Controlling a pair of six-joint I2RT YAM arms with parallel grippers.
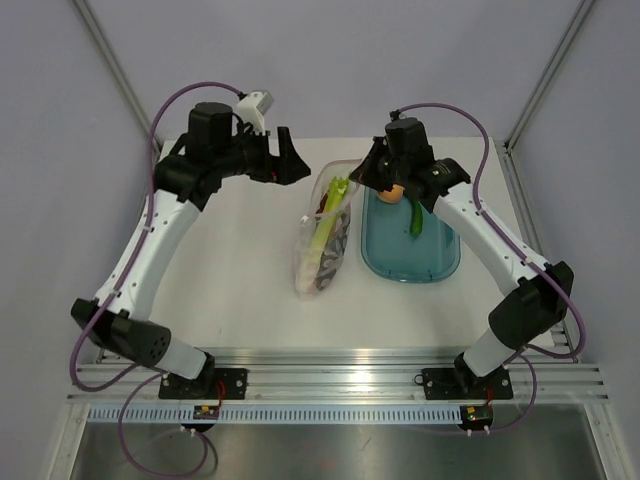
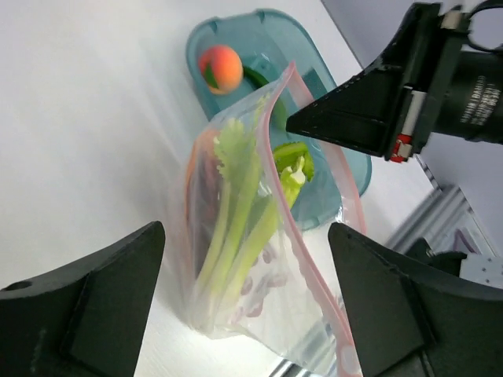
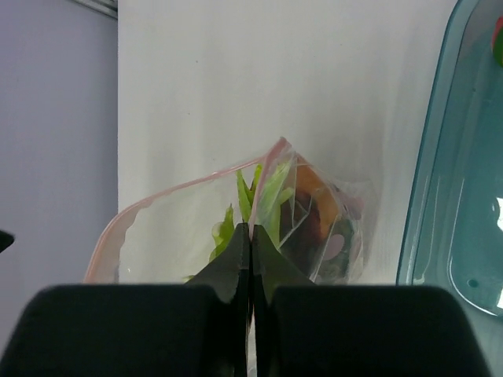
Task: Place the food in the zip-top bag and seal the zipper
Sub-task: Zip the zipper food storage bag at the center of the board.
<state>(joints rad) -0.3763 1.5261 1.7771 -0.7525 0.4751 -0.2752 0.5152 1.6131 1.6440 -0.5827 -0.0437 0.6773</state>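
Overhead view looks down; both wrist views face the zip-top bag (image 2: 292,271) closely

The clear zip-top bag (image 2: 271,302) carries a pinkish-red zipper (image 3: 181,187) and holds light green stalks (image 2: 236,212). At twelve o'clock, an orange, red-blushed peach (image 2: 221,68) lies on the teal tray (image 2: 236,23).

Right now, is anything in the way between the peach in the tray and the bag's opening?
Partly. The right gripper is pinched shut on the bag at its rim, on the side facing the tray and peach. Celery already crowds the opening.
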